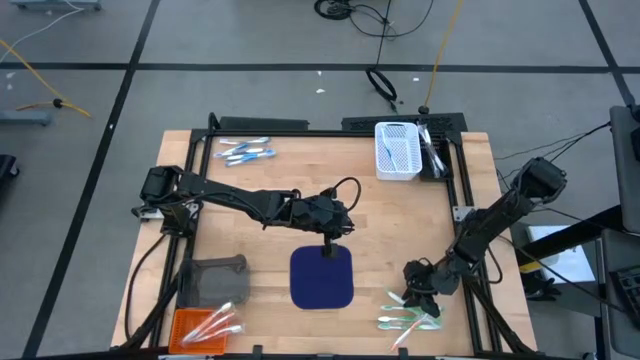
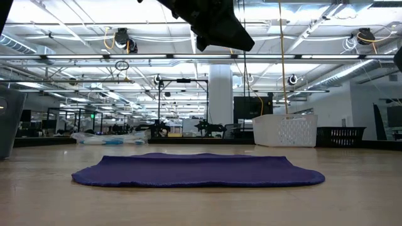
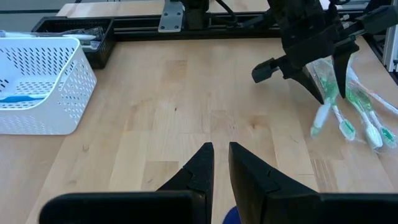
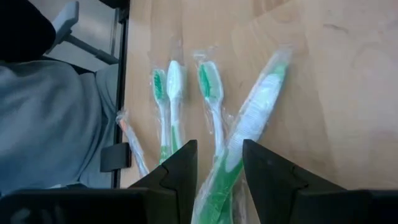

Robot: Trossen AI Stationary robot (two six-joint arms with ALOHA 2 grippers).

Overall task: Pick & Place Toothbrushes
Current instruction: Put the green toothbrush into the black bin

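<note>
Several wrapped green-and-white plastic toothbrushes [image 4: 239, 134], long axes 12–6 o'clock, one between spread right gripper [image 4: 219, 163] fingers, ungripped; left gripper [image 3: 216, 163] farther, nearly closed, empty.

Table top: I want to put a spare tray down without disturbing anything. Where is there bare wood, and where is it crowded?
Bare wood lies between the navy mat and the white basket, and between the mat and the blue toothbrushes. Crowded: the corner where the right gripper works the green toothbrushes, and the corner with the orange tray.
</note>
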